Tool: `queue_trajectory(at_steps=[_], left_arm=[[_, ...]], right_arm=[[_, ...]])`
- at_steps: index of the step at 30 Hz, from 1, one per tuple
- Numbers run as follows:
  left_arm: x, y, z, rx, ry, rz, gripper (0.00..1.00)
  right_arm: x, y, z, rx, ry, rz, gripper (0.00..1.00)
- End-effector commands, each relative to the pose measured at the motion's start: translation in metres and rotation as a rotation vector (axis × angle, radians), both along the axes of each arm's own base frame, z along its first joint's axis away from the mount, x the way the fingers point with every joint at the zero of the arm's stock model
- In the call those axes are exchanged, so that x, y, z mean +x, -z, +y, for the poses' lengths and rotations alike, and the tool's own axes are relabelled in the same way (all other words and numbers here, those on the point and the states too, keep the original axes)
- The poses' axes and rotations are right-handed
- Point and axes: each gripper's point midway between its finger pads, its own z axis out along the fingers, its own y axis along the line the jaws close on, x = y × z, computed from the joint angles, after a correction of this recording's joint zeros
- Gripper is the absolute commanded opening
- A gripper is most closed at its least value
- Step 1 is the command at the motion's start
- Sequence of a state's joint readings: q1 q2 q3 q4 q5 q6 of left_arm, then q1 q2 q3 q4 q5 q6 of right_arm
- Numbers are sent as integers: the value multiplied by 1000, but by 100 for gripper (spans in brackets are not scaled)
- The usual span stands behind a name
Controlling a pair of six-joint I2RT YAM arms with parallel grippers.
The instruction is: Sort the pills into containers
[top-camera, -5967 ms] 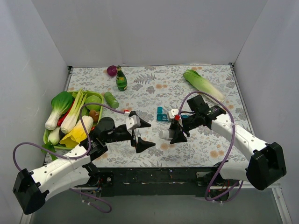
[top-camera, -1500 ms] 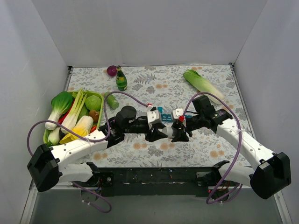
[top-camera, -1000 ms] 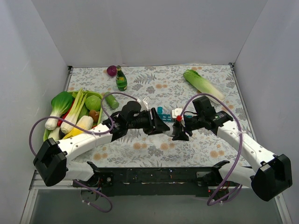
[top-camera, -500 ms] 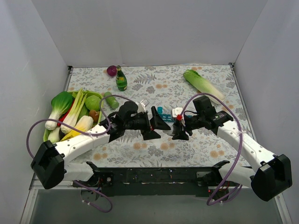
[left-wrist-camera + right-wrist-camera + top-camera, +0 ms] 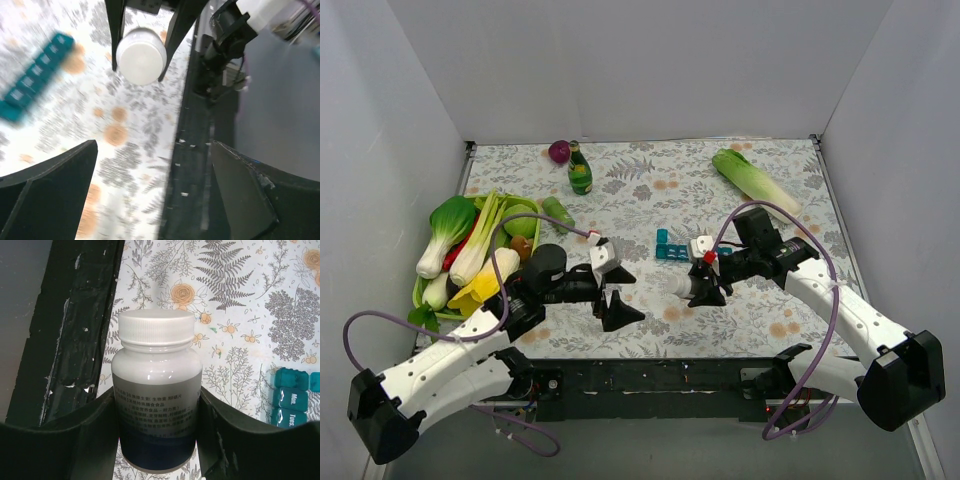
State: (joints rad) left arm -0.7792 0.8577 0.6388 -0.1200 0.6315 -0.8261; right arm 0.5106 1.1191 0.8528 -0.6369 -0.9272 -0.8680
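From above, your left tool (image 5: 623,294) hangs with its jaws wide apart and nothing in them, near the 6 o'clock edge of the desk (image 5: 650,200). Your right tool (image 5: 704,285) is clamped on the white bottle (image 5: 681,287), whose cap points to 9 o'clock, at the left tool. The pill box (image 5: 668,245) lies mid-desk, at 11 o'clock from the right tool and apart from both tools. You have bare cloth between the tools and on toward 12 o'clock, up to the green bottle (image 5: 580,170). A tray (image 5: 528,204) of vegetables crowds the 9 o'clock edge, and a lettuce (image 5: 753,180) lies at 2 o'clock.

From the left wrist, your spread fingers (image 5: 55,185) frame bare cloth and the black front rail (image 5: 195,140). The bottle's cap faces you at 12 o'clock, pinched from both sides. The pill box, blurred, sits at 10 o'clock.

From the right wrist, both fingers (image 5: 75,440) press the bottle's sides. The pill box is cut off at the 3 o'clock edge, and the rail runs along 9 to 11 o'clock.
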Motion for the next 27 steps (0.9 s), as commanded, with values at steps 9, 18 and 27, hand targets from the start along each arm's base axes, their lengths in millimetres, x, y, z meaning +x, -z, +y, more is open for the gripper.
queue_trajectory(at_steps=[9, 18, 27], left_arm=[[24, -22, -25, 21, 170, -598, 98], [26, -23, -54, 5, 193, -599, 97], [34, -31, -73, -15, 184, -532, 70]], right_arm=[[-11, -5, 3, 54, -69, 6, 2], [-13, -5, 3, 60, -76, 13, 2], [-13, -4, 2, 56, -72, 14, 2]])
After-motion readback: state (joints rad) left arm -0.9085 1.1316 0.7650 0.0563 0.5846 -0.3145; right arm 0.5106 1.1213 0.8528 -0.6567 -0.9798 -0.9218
